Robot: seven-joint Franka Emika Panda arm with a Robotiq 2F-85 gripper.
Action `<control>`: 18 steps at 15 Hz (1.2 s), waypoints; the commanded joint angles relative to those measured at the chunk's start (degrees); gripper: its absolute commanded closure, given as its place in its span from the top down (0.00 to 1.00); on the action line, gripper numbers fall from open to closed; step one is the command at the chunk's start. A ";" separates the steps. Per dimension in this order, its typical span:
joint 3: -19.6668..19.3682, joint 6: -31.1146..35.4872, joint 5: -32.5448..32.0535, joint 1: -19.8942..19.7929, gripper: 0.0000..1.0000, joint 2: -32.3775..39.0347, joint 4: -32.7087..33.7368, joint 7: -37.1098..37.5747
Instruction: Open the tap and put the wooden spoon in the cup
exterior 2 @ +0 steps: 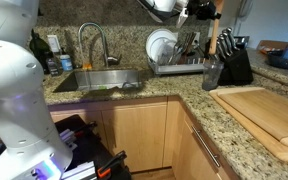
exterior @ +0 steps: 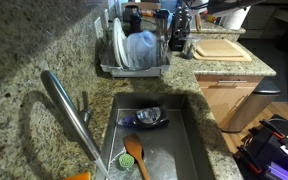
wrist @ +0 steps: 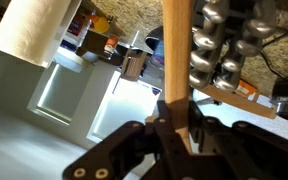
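My gripper is shut on the straight handle of the light wooden spoon. The handle stands upright between the fingers and its head is out of view. In one exterior view the gripper hangs high above the dish rack, at the top edge of the picture. The tap slants over the sink, with a slim lever at its base, and also shows in an exterior view. I cannot tell if water runs. A small steel cup shows far off in the wrist view.
Another orange-brown wooden utensil and a dark bottle lie in the sink. White plates stand in the rack. A knife block and a cutting board sit on the granite counter.
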 commanded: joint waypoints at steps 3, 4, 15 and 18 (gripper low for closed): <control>4.84 -1.29 -2.83 -3.77 0.06 -1.58 -1.45 0.14; 4.73 0.38 -4.57 -3.98 0.06 -1.45 -1.23 3.93; 11.38 7.57 -8.76 -11.60 0.06 -6.32 -9.89 16.84; 12.02 5.32 0.87 -12.59 0.06 -7.59 -11.84 7.28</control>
